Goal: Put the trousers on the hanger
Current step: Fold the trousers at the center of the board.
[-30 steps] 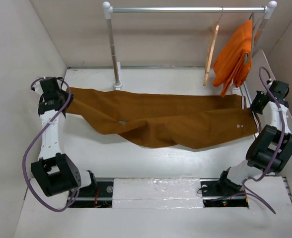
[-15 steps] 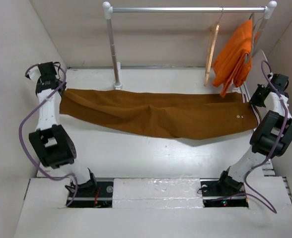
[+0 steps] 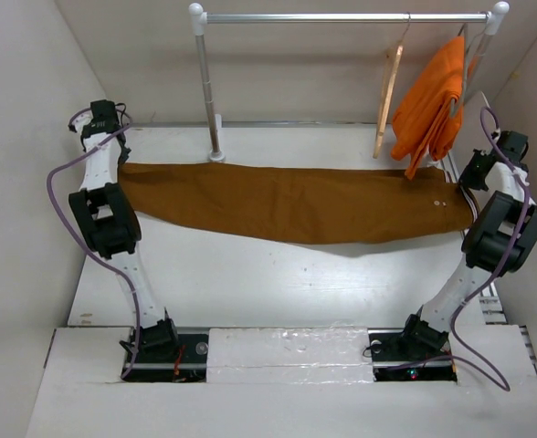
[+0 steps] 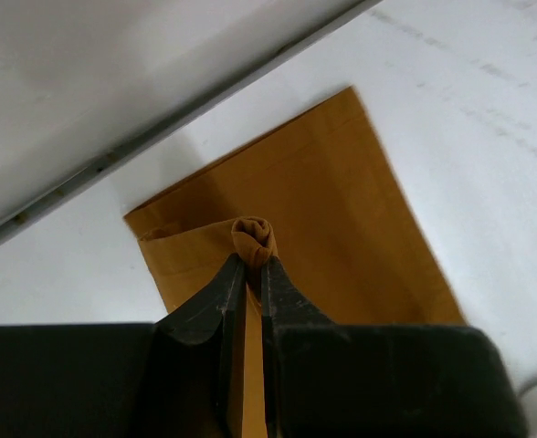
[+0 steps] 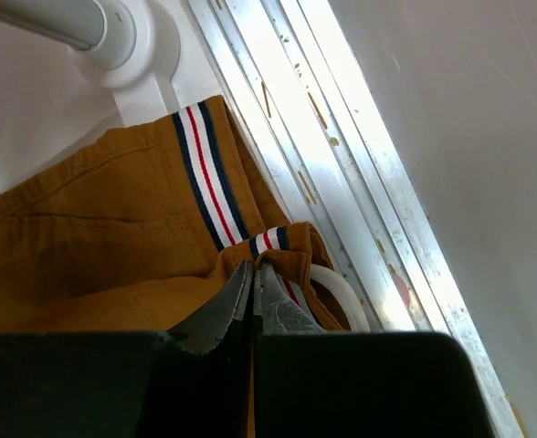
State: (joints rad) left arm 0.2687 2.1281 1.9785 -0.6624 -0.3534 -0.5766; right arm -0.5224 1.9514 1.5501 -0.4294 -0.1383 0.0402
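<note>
Bolted at the near edge of the white table (image 3: 278, 283), well in front of the clothes rail (image 3: 342, 16): two arms, reaching away toward either end of that rail. Stretched lengthwise between them, just in front of the rail's feet: the trousers (image 3: 287, 201), rust-brown, leg ends out past the left post, waistband toward the right. Clamped shut on a rolled fold of the leg hem, left of and in front of the left post: the left gripper (image 4: 252, 265). Pinched tight on the white, red and dark striped waistband, beside the rail's right foot: the right gripper (image 5: 253, 274). Hanging from the bar near its right end: the hanger (image 3: 389, 91), pale wood, just left of an orange garment (image 3: 430, 100) on the same bar.
</note>
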